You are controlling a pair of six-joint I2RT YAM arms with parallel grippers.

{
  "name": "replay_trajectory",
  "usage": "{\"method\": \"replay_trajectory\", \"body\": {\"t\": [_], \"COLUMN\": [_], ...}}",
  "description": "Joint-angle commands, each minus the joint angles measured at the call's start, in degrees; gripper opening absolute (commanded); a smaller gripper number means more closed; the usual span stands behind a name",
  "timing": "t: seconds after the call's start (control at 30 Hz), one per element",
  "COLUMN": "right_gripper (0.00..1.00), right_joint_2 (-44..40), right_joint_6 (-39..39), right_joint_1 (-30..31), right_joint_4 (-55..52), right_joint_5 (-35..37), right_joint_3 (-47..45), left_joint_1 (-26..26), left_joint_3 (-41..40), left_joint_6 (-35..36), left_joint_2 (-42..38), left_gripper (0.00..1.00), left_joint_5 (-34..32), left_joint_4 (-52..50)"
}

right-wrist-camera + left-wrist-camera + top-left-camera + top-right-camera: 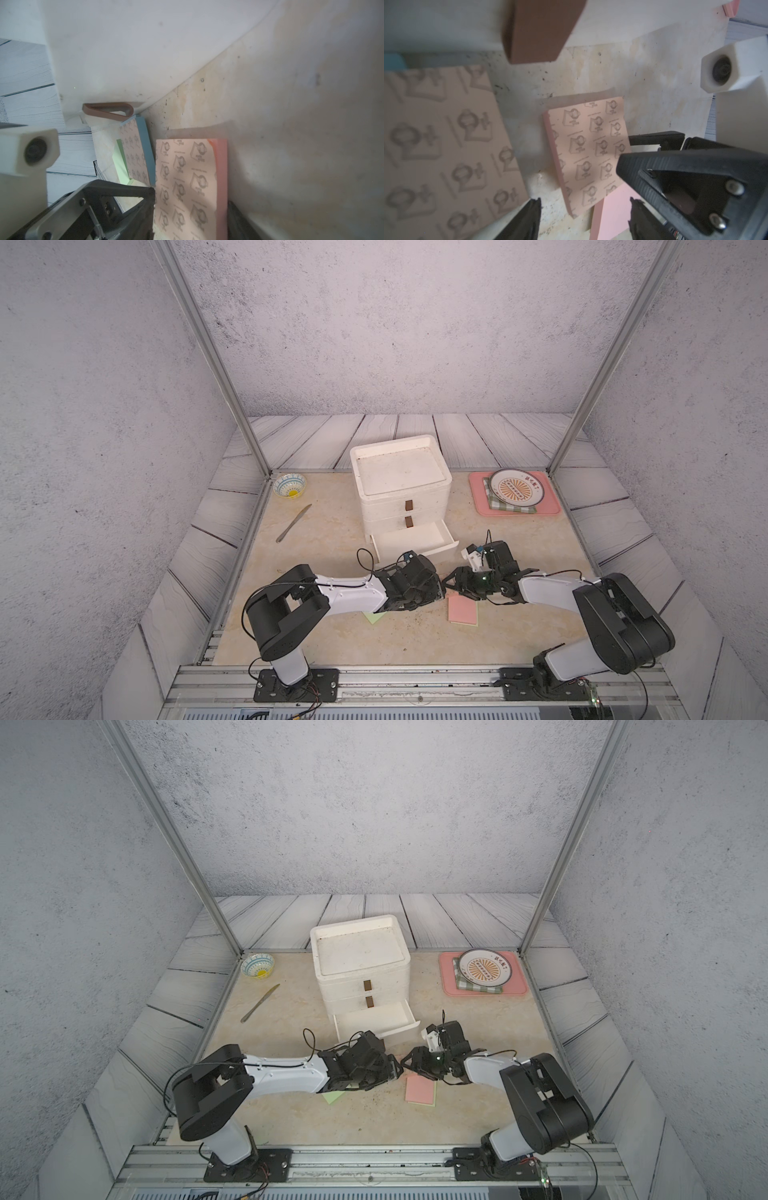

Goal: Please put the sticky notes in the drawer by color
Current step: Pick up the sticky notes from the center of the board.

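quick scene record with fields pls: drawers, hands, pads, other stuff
drawers: white cabinet, bottom drawer pulled open, no pads seen inside; upper two shut
hands: left hand open, low by the pads; right hand with jaws either side of an orange-patterned pad, grip unclear
pads on table: plain pink pad, pale green pad partly under the left arm, blue-edged patterned pad
other: bowl, knife, pink tray holding a plate
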Motion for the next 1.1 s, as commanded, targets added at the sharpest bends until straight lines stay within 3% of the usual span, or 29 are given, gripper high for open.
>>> {"method": "replay_trajectory", "body": {"t": [0.0, 0.07, 0.2, 0.4, 0.67, 0.73, 0.9, 1.07], "right_gripper": [0.55, 0.54, 0.44, 0.37, 0.17, 0.16, 0.14, 0.13], "right_joint_2": [0.7, 0.5, 0.5, -1.1, -3.0, -3.9, -9.1, -18.5], "right_joint_6": [0.4, 0.5, 0.6, 0.7, 1.1, 1.0, -0.2, -1.2], "right_joint_1": [0.0, -0.1, -0.1, 0.0, -0.1, -0.2, -0.2, -0.3], "right_joint_4": [0.6, 0.8, 0.6, 0.0, -0.5, -1.5, -7.2, -16.8], "right_joint_5": [-1.3, -1.1, -0.6, 0.2, 0.3, 0.3, 0.9, 1.7], "right_joint_3": [-0.5, -0.7, -0.8, -1.0, -1.1, -0.8, 0.5, 4.3], "left_joint_1": [-0.5, -0.6, -0.5, -0.8, -0.8, -0.7, -0.4, 0.2], "left_joint_3": [0.8, 0.3, 0.2, -0.2, -0.6, -0.7, -0.9, -1.8], "left_joint_6": [-1.9, -2.3, -2.1, -1.6, 0.5, 1.3, 5.1, 10.7], "left_joint_2": [1.1, 1.6, 2.2, 1.4, -2.8, -4.6, -13.3, -28.9], "left_gripper": [0.71, 0.69, 0.55, 0.54, 0.56, 0.56, 0.57, 0.58], "left_joint_5": [-1.4, -1.2, 0.4, 0.2, -1.8, -2.5, -7.3, -19.9], "left_joint_4": [3.1, 4.2, 5.7, 5.6, 2.3, 0.7, -7.1, -19.9]}}
